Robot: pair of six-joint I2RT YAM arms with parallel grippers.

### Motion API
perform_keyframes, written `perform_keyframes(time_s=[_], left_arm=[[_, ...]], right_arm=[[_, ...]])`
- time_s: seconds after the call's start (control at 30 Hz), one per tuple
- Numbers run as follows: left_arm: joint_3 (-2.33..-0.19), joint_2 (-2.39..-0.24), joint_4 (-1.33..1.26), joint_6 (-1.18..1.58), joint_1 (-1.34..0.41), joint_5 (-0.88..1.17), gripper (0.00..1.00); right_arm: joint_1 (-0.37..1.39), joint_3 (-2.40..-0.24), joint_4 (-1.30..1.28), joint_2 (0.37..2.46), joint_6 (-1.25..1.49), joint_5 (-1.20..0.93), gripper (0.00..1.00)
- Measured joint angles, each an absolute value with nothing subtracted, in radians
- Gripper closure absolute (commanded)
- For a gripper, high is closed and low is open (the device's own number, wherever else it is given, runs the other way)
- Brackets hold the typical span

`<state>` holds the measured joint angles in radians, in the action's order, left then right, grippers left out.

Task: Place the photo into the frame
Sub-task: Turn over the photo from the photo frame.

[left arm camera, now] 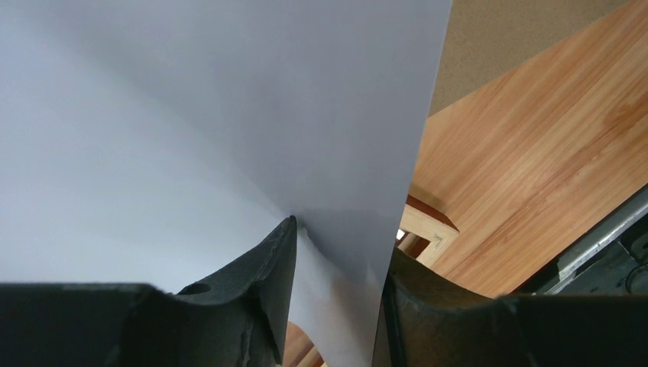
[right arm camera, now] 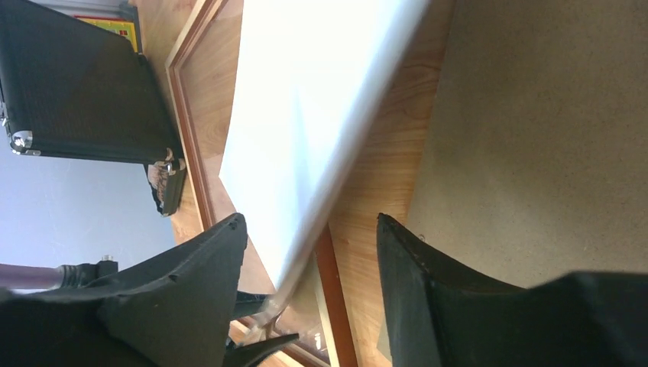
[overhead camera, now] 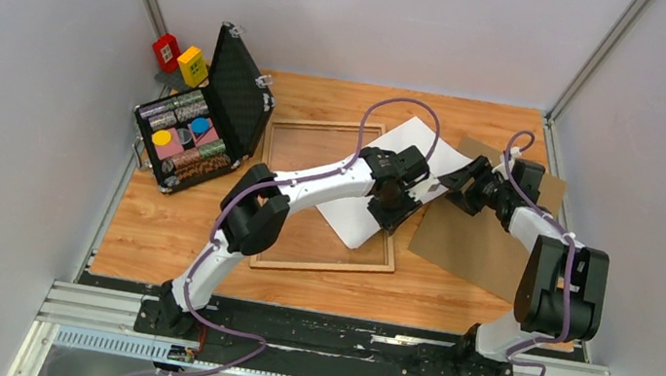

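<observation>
The photo (overhead camera: 356,219) lies white side up, slanted across the right part of the frame (overhead camera: 318,268), which rests flat on the table. My left gripper (overhead camera: 396,202) is at the photo's right edge. In the left wrist view its jaws stand apart with the sheet (left arm camera: 229,115) running between them, and one fingertip (left arm camera: 284,233) touches the paper. My right gripper (overhead camera: 450,183) faces it from the right. It is open (right arm camera: 309,222), and the photo's lifted, blurred edge (right arm camera: 306,99) lies between its fingers. The frame's reddish rail (right arm camera: 187,115) shows beneath.
A brown backing board (overhead camera: 479,243) lies on the table to the right of the frame, under the right arm. An open black case (overhead camera: 210,122) with coloured items stands at the back left. Red (overhead camera: 166,51) and yellow (overhead camera: 193,65) blocks sit behind it.
</observation>
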<state>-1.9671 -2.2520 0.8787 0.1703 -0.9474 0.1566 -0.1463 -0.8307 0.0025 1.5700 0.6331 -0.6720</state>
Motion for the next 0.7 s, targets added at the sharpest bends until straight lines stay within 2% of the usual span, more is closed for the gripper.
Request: perform_keyframes(time_s=[0.07, 0.17, 0.27, 0.33, 0.47, 0.7], left_arm=[[-1.972, -2.252, 0.879, 0.173, -0.95, 0.157, 0.38], [-1.982, -2.252, 0.88, 0.176, -0.954, 0.157, 0.26], [-1.99, -2.252, 0.881, 0.179, -0.956, 0.159, 0.07], [-1.991, -2.252, 0.881, 0.178, -0.956, 0.162, 0.01], [-1.989, -2.25, 0.879, 0.175, -0.956, 0.177, 0.0], [-1.825, -2.084, 0.843, 0.117, -0.936, 0.202, 0.0]], right_arm=[[-0.145, -0.831, 0.005, 1.578, 0.633, -0.671, 0.5], [-0.144, -0.831, 0.009, 1.589, 0.632, -0.67, 0.6], [-0.144, -0.834, 0.015, 1.604, 0.63, -0.672, 0.7], [-0.144, -0.844, 0.018, 1.626, 0.625, -0.676, 0.79], [-0.145, -0.877, 0.02, 1.678, 0.614, -0.699, 0.98], [-0.146, -0.949, 0.013, 1.733, 0.584, -0.778, 1.0]])
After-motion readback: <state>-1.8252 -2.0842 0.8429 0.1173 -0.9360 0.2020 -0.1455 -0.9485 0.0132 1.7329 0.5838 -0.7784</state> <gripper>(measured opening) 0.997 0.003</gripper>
